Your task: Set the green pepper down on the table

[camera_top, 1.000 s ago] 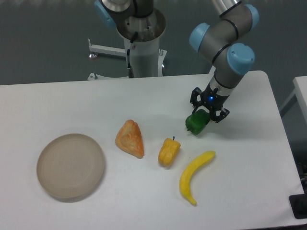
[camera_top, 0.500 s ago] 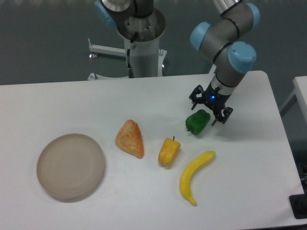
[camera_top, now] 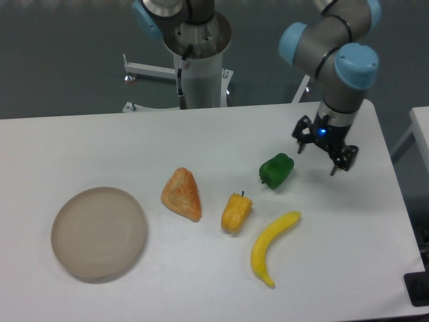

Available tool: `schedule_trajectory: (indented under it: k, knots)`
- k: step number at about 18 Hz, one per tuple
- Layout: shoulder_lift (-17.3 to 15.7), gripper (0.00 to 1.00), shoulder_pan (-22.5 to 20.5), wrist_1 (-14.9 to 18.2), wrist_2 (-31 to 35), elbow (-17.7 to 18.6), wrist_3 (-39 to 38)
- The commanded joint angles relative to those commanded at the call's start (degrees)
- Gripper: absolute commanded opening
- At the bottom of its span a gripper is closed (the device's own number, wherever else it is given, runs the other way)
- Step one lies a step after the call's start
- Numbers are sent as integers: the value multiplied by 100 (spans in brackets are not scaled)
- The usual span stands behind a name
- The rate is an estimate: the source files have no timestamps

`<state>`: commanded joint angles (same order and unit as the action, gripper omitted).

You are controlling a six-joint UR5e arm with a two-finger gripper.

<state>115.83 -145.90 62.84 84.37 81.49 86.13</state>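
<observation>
The green pepper (camera_top: pixel 276 171) lies on the white table (camera_top: pixel 80 147), right of centre, free of the gripper. My gripper (camera_top: pixel 316 161) hangs above the table to the right of the pepper and a little higher. Its fingers are spread open and hold nothing. A clear gap separates it from the pepper.
A yellow-orange pepper (camera_top: pixel 236 212) and a yellow banana (camera_top: pixel 271 245) lie in front of the green pepper. An orange pastry-like toy (camera_top: pixel 182 193) lies at the centre. A round beige plate (camera_top: pixel 99 232) sits front left. The robot base (camera_top: pixel 199 54) stands behind the table.
The gripper opened, let go of the green pepper, then lifted and moved right, away from it. The pepper stays on the table where it was released.
</observation>
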Motion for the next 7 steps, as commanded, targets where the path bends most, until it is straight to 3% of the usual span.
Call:
schedule_trajectory:
  k: [3, 7]
  knots:
    - [378, 100, 132, -17, 9, -571, 0]
    - [677, 100, 158, -61, 9, -985, 0]
